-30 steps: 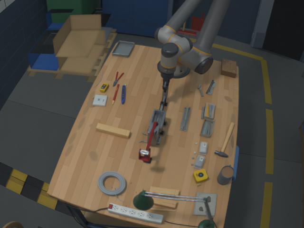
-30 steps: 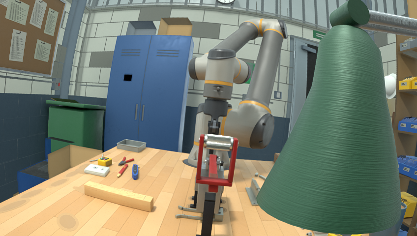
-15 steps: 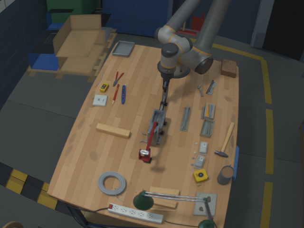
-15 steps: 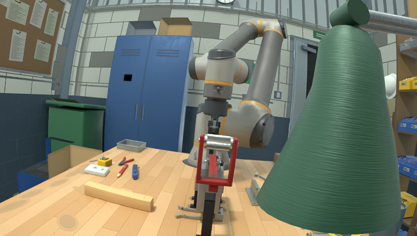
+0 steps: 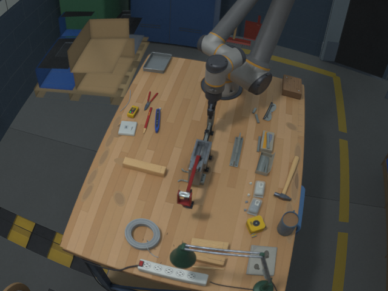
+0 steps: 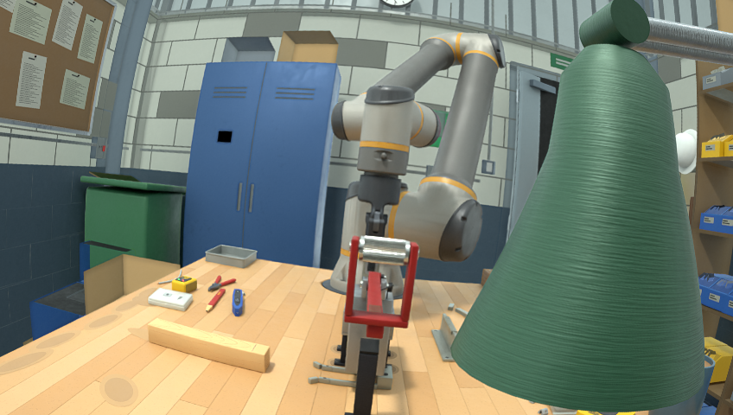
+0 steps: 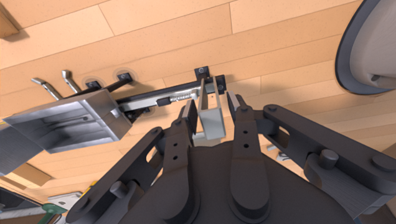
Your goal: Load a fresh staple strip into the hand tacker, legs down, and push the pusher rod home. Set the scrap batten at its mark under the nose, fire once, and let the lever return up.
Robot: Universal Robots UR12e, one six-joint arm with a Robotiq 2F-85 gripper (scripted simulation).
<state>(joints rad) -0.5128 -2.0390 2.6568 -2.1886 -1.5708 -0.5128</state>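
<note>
The pusher rod's grey handle point(image 7: 211, 115) stands between the fingers of my gripper point(image 7: 211, 107), which is open and holds nothing. The rod point(image 5: 208, 130) reaches out from the rear of the hand tacker point(image 5: 199, 163), which is bolted mid-table with its red lever point(image 5: 190, 183) raised. The lever's silver roller point(image 6: 385, 250) sits at the near end. The scrap batten point(image 5: 144, 167) lies flat on the table to the left, apart from the tacker. Grey staple strips point(image 5: 236, 151) lie in a tray to the right.
The arm's base point(image 5: 230, 89) stands just behind the gripper. Pliers, a red pencil and a blue knife point(image 5: 157, 120) lie at left, a hammer point(image 5: 287, 178) and boxes at right. A green lamp point(image 6: 591, 205), a cable coil point(image 5: 142, 233) and a power strip crowd the near edge.
</note>
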